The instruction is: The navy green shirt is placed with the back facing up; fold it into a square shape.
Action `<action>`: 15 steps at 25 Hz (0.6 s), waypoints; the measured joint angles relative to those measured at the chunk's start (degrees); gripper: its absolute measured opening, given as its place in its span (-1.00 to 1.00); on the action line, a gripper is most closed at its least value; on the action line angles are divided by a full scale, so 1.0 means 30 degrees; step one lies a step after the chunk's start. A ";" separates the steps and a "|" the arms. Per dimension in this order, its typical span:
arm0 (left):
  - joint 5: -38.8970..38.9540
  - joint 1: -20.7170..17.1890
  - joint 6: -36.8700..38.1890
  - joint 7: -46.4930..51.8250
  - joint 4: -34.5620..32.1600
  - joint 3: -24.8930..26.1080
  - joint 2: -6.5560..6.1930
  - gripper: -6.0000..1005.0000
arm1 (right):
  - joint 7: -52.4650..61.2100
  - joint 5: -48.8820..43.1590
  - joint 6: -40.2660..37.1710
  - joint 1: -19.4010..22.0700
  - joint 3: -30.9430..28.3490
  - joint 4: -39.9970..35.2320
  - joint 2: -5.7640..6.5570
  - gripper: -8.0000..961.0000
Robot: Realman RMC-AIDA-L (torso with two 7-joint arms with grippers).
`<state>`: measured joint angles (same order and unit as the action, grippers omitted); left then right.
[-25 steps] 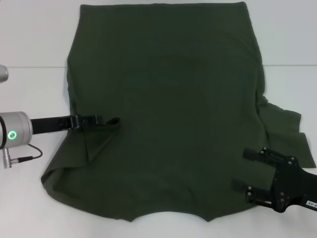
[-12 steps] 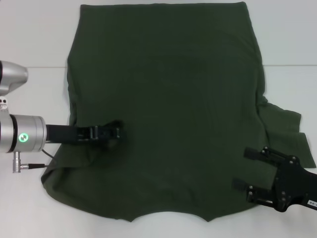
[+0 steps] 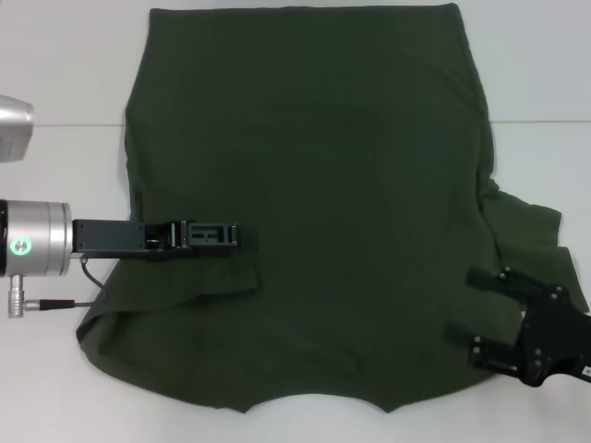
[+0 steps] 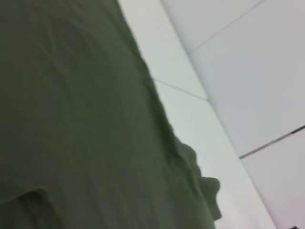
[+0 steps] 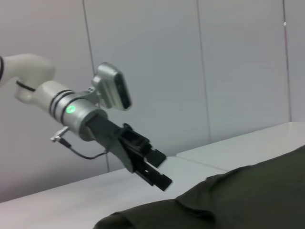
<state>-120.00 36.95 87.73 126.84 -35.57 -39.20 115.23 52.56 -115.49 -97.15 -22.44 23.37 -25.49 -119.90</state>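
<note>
The navy green shirt (image 3: 323,185) lies spread flat on the white table (image 3: 46,388), neckline at the near edge. Its left sleeve is folded inward and lies as a flap (image 3: 199,281) on the body. My left gripper (image 3: 245,236) reaches in from the left over that flap. In the right wrist view it (image 5: 164,169) hovers above the cloth (image 5: 248,191) with its fingers apart and nothing between them. My right gripper (image 3: 469,305) is open and empty at the shirt's near right edge. The right sleeve (image 3: 531,240) is spread out beside it. The left wrist view shows cloth, table and wall.
Bare white table surrounds the shirt on the left (image 3: 55,166) and the right (image 3: 545,138). A cable (image 3: 55,300) hangs from the left wrist next to the shirt's left edge.
My left gripper has moved right over the shirt, and the left sleeve edge now lies farther in as a flap on the body. My right gripper has drawn back slightly to the right.
</note>
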 joint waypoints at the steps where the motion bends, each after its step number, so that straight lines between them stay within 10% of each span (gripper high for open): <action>1: 0.0059 -0.0031 0.0233 -0.0476 0.0003 0.0214 0.0023 0.47 | 0.0030 0.0001 -0.0002 0.0054 -0.0268 -0.0006 0.0001 0.78; 10: 0.0831 -0.1162 0.1913 -0.9616 -0.0893 0.0707 0.1215 0.47 | 0.9426 -0.0112 0.0901 0.0279 -0.3211 -0.3723 0.0234 0.78; 15: 0.1087 -0.2224 0.2776 -1.3196 -0.1950 0.0716 0.2000 0.48 | 1.7203 -0.1657 0.0990 0.0350 -0.3074 -0.7448 0.1009 0.78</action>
<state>-116.74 30.28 96.05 87.25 -41.42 -37.05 121.23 104.17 -120.46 -94.18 -21.39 14.15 -47.83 -116.87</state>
